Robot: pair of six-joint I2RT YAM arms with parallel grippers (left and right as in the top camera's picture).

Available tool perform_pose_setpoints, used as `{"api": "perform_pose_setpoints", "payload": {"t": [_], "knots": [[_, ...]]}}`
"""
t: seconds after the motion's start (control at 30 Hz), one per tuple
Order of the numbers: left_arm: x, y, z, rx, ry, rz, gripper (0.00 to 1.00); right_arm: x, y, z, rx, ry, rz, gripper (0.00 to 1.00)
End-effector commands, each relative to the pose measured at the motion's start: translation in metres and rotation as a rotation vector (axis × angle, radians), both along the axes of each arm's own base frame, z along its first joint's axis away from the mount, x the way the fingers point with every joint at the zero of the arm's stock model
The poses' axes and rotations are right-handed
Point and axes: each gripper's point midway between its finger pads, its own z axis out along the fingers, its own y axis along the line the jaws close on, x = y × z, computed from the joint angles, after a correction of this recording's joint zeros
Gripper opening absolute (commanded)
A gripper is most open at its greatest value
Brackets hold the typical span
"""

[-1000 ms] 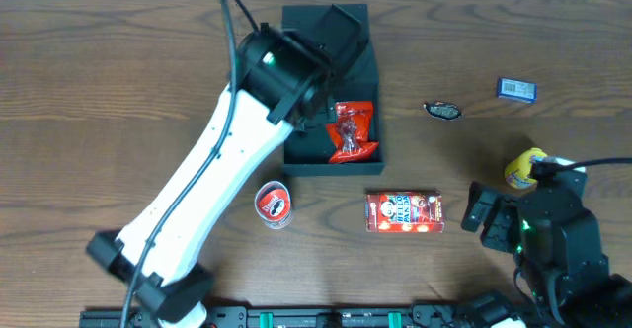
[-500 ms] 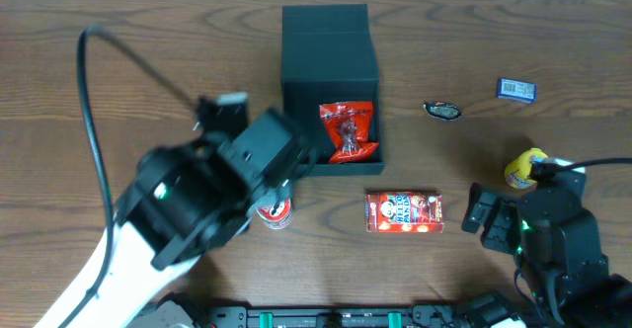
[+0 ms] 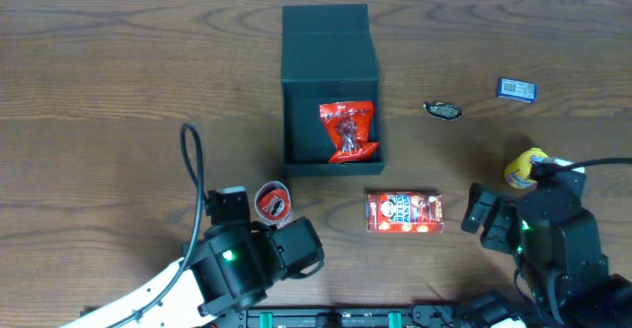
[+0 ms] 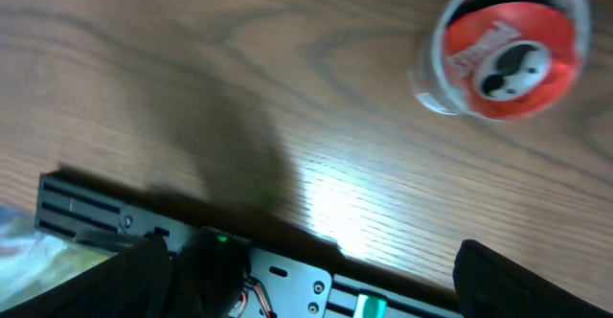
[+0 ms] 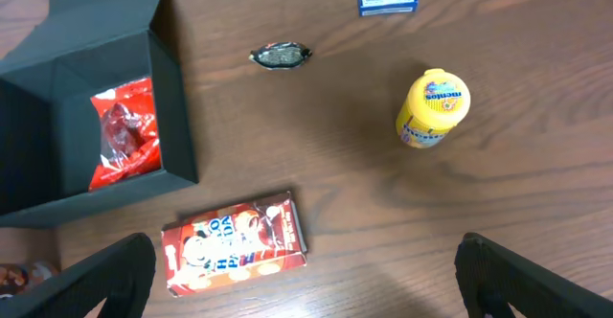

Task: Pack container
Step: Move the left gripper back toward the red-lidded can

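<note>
The dark teal container (image 3: 302, 121) stands open at the table's middle, its lid (image 3: 330, 38) folded back on the far side. A red snack bag (image 3: 348, 130) lies inside it, also visible in the right wrist view as the red snack bag (image 5: 123, 136) within the container (image 5: 178, 117). My left gripper (image 4: 311, 294) is open and empty over the table's front edge, with a round red-topped cup (image 4: 503, 45) ahead of it. My right gripper (image 5: 321, 284) is open and empty, high above the table near a yellow bottle.
On the table lie the red cup (image 3: 274, 205), the red carton (image 3: 405, 212), a yellow bottle (image 3: 523, 168), a small dark wrapped sweet (image 3: 442, 110) and a little blue pack (image 3: 515, 89). The left arm (image 3: 237, 269) sits at the front edge beside the metal rail (image 4: 287, 280).
The left arm has drawn back from over the container to the table's front edge, leaving the red bag in the box. The right arm has not moved.
</note>
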Motion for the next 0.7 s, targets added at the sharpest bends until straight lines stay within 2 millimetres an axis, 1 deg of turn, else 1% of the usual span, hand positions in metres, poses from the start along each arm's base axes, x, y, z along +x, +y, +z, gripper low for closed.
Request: {"api": "perform_pose_setpoints", "payload": {"t": [0.0, 0.07, 0.1, 0.13, 0.17, 0.23, 0.3, 0.4, 0.47, 0.67], "knots": [[-0.003, -0.001, -0.002, -0.02, 0.006, 0.058, 0.95, 0.0, 0.002, -0.002, 0.005, 0.006, 0.008, 0.99], [0.0, -0.004, -0.002, -0.033, -0.008, 0.055, 0.95, 0.0, 0.003, -0.002, 0.008, 0.007, 0.009, 0.99], [0.006, -0.008, -0.001, -0.035, -0.038, 0.021, 0.95, 0.0, 0.003, -0.002, 0.008, 0.007, 0.01, 0.99], [0.012, -0.015, -0.001, -0.043, -0.063, -0.023, 0.95, -0.001, 0.003, -0.002, 0.01, 0.008, 0.012, 0.99], [0.02, -0.027, -0.002, -0.062, -0.095, -0.092, 0.95, -0.001, 0.004, -0.002, 0.013, 0.009, 0.015, 0.99], [0.029, -0.047, -0.008, -0.094, -0.151, -0.179, 0.95, -0.001, 0.004, -0.002, 0.013, 0.009, 0.015, 0.99], [0.034, -0.054, -0.018, -0.102, -0.194, -0.193, 0.95, -0.001, 0.004, -0.003, 0.012, 0.011, 0.015, 0.99], [0.034, -0.05, -0.045, -0.087, -0.199, -0.18, 0.95, -0.001, 0.004, -0.003, 0.011, 0.013, 0.015, 0.99], [0.033, -0.049, -0.054, -0.082, -0.194, -0.184, 0.95, -0.001, 0.004, -0.003, 0.012, 0.012, 0.015, 0.99], [0.027, -0.049, -0.081, -0.068, -0.15, -0.27, 0.95, 0.0, 0.003, -0.001, 0.011, 0.003, 0.011, 0.99]]}}
